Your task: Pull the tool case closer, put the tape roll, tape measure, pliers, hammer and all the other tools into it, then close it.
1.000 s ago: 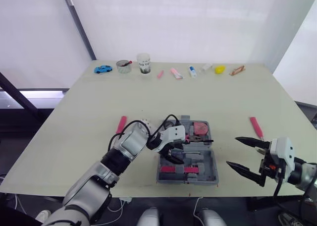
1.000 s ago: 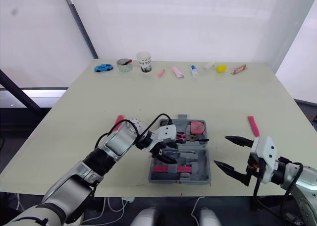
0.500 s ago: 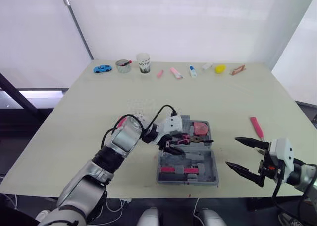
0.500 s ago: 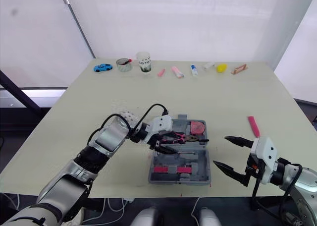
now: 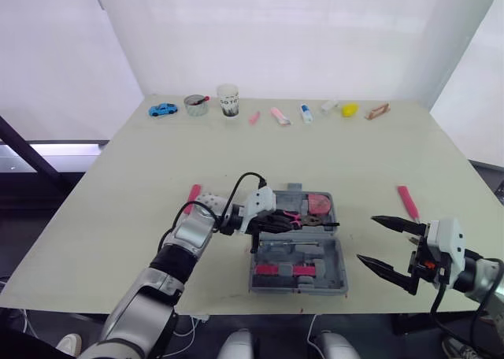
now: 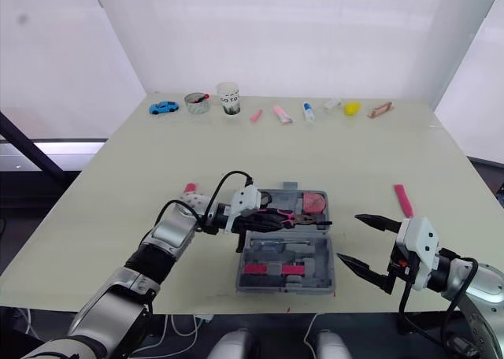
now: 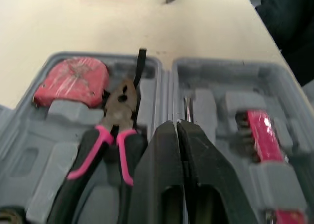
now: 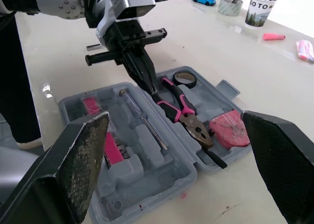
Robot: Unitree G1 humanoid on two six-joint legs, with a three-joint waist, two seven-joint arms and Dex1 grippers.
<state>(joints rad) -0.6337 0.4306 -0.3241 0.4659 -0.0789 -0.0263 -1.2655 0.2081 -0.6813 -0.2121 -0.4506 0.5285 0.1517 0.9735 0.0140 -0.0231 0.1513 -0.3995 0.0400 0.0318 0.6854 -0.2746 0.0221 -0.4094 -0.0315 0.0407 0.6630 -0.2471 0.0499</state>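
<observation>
The grey tool case (image 5: 335,274) lies open near the table's front edge. In its far half lie pink-handled pliers (image 7: 115,130), a red tape measure (image 7: 73,81) and a black tape roll (image 8: 184,78); a screwdriver (image 8: 144,121) and pink bits (image 5: 277,269) lie in the near half. My left gripper (image 5: 290,220) is shut and empty, reaching in from the case's left and pointing across it beside the pliers. My right gripper (image 5: 367,238) stands open to the right of the case. The pink-handled hammer (image 5: 407,201) lies on the table further right.
A pink-handled tool (image 5: 193,195) lies left of the case by my left forearm. Along the table's far edge stand a blue toy car (image 5: 164,109), a small bowl (image 5: 196,105), a paper cup (image 5: 228,101) and several small items.
My left gripper's fingers have closed, and its wrist has drawn back towards the case's left side, rising a little. The right gripper has stayed put.
</observation>
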